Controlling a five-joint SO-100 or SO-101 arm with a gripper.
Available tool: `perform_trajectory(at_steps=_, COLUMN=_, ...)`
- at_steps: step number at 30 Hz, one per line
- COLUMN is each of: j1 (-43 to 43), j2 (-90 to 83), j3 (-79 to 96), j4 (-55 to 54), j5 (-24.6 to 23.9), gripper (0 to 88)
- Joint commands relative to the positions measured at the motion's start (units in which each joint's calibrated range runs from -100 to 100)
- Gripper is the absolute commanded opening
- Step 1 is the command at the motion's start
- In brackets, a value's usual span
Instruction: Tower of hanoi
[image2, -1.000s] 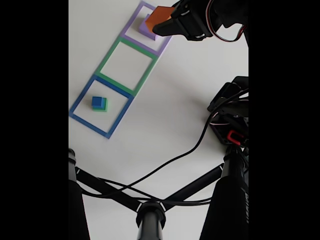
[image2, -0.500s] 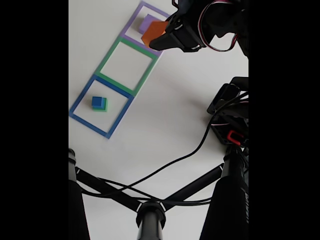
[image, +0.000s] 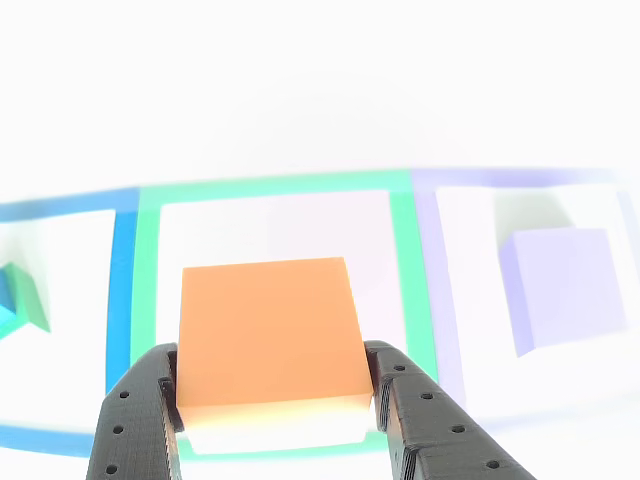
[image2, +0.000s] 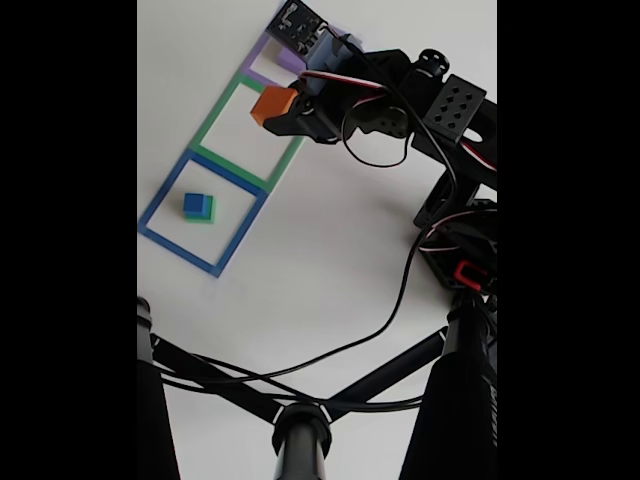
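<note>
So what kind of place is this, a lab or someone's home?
Hard to say; probably a hobbyist's tabletop. A plain white table carries three taped squares, a small servo arm with loose wires holds an orange block in its claw, and a black camera tripod stands over it.

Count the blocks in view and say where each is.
4: an orange block in the gripper over the green square, a purple block in the purple square, a blue block atop a green block in the blue square.

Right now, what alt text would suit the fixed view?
The arm's tool holds an orange block over the green-taped square. A blue cube on a green block sits in the blue-taped square.
</note>
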Motion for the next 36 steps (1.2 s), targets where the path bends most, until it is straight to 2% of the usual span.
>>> perform_trajectory(at_steps=1, j1=-0.7, j2=4.5, j3=9.2, j4=-21.2, j5=0.0, gripper=12.0)
perform_trajectory(at_steps=10, j1=-0.9, j2=27.9, j3=15.8, j4=-56.6, j5=0.0, gripper=11.7)
perform_trajectory(at_steps=17, j1=-1.9, j2=43.2, j3=16.0, j4=-75.6, j5=0.0, gripper=11.7)
perform_trajectory(at_steps=27, j1=-2.1, j2=57.7, j3=15.0, j4=-92.0, j5=0.0, gripper=11.7)
perform_trajectory(at_steps=36, j1=-1.1, j2=65.1, j3=13.2, j4=-98.3, j5=0.0, gripper=12.6)
